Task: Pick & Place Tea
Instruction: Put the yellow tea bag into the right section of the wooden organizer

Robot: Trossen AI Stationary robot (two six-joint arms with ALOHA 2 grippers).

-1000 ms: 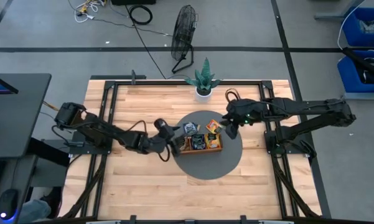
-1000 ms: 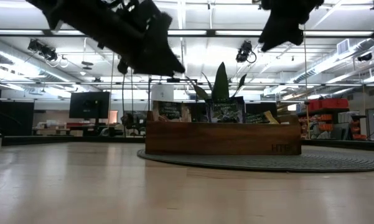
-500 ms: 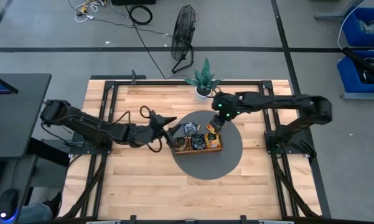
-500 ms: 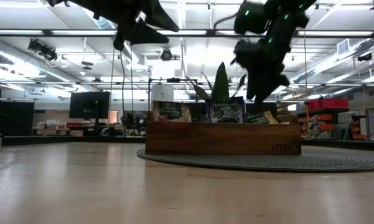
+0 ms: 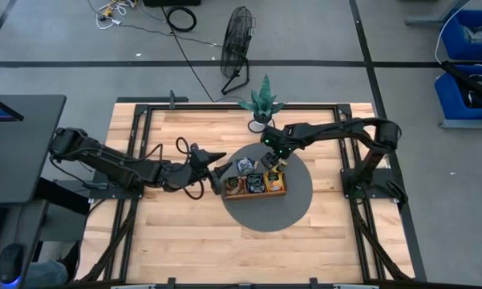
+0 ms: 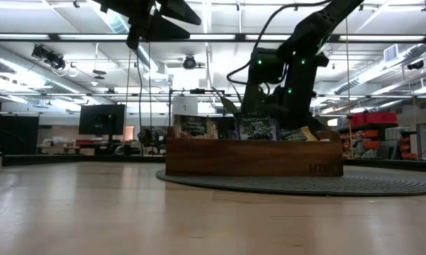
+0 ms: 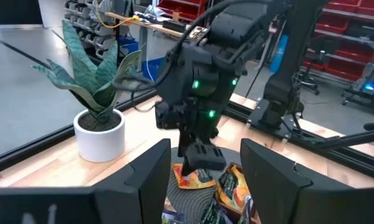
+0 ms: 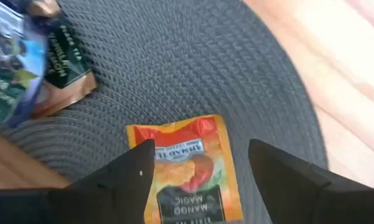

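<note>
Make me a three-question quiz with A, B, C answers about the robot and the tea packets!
1. Where is the right hand?
A. low over the orange packet on the round mat
B. beside the floor fan
C. off the table

2. What colour is the tea packet under the right hand?
A. pink
B. orange-yellow
C. white

3. How are the right hand's fingers?
A. shut tight
B. holding the plant
C. spread open

Answers:
1 A, the left wrist view shows it just above the packet on the grey mat.
2 B, the right wrist view shows an orange-yellow sachet.
3 C, the fingers stand apart on either side of the packet. The left hand waits left of the wooden tray.
</note>
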